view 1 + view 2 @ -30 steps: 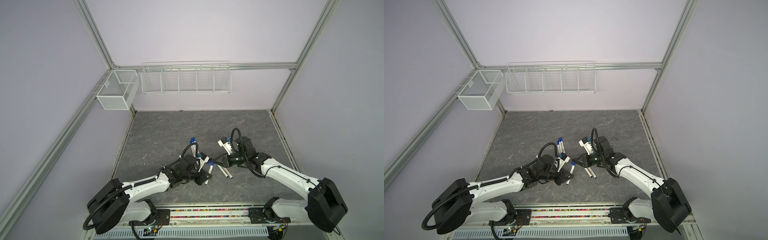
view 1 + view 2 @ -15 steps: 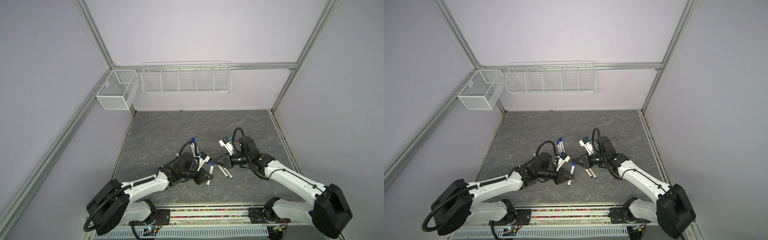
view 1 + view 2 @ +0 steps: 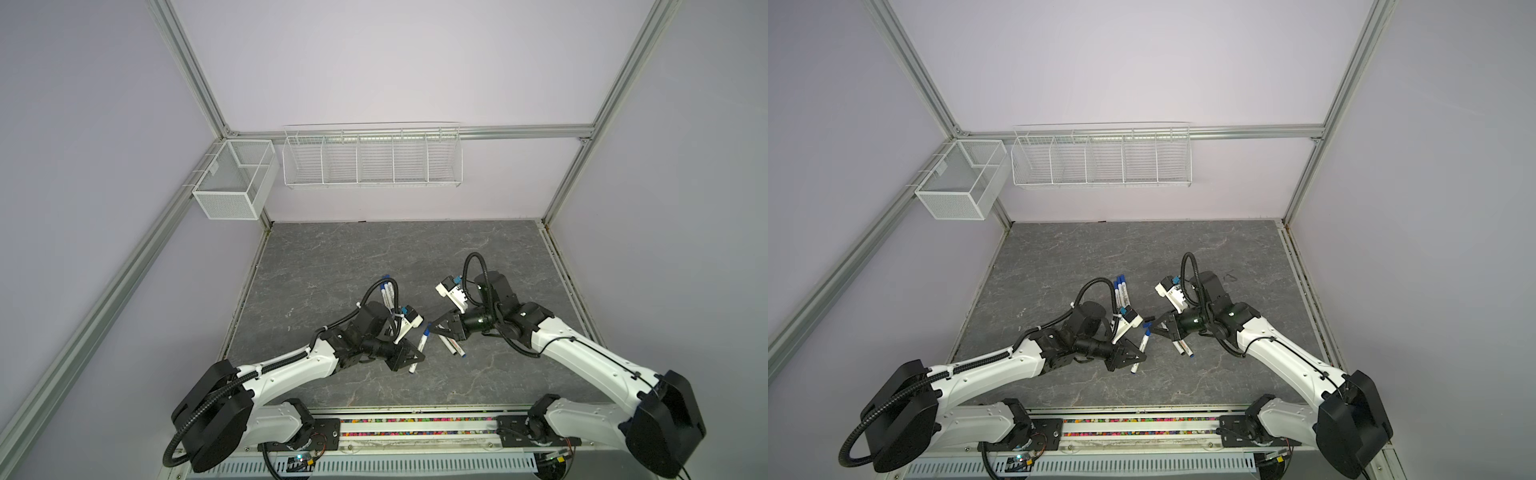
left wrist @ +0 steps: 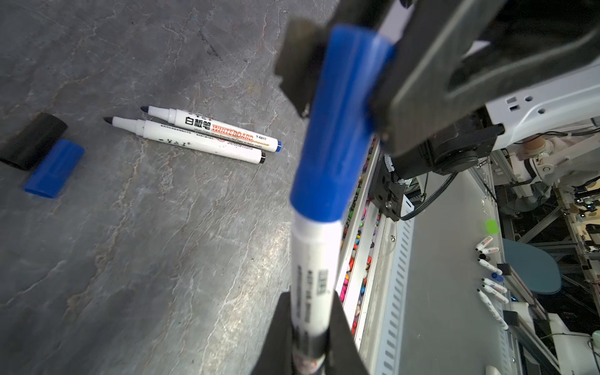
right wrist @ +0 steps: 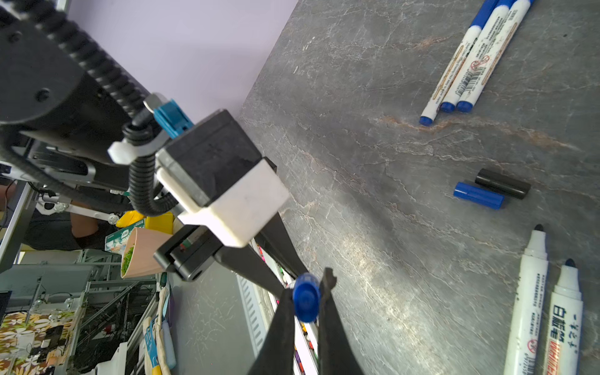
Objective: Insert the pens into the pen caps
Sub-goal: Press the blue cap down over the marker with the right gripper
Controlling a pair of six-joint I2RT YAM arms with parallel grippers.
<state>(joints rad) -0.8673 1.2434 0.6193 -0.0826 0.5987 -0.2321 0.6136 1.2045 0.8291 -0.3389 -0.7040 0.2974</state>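
The left gripper has its jaws clamped on the pen; the right gripper pinches the blue cap over its tip. Best to push straight, axes aligned, until it seats.

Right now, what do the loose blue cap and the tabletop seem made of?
The loose blue cap: probably plastic, smooth, slight sheen along its side. The tabletop: grey stone or stone-print laminate, unclear which; pale veins, matte with faint glare.
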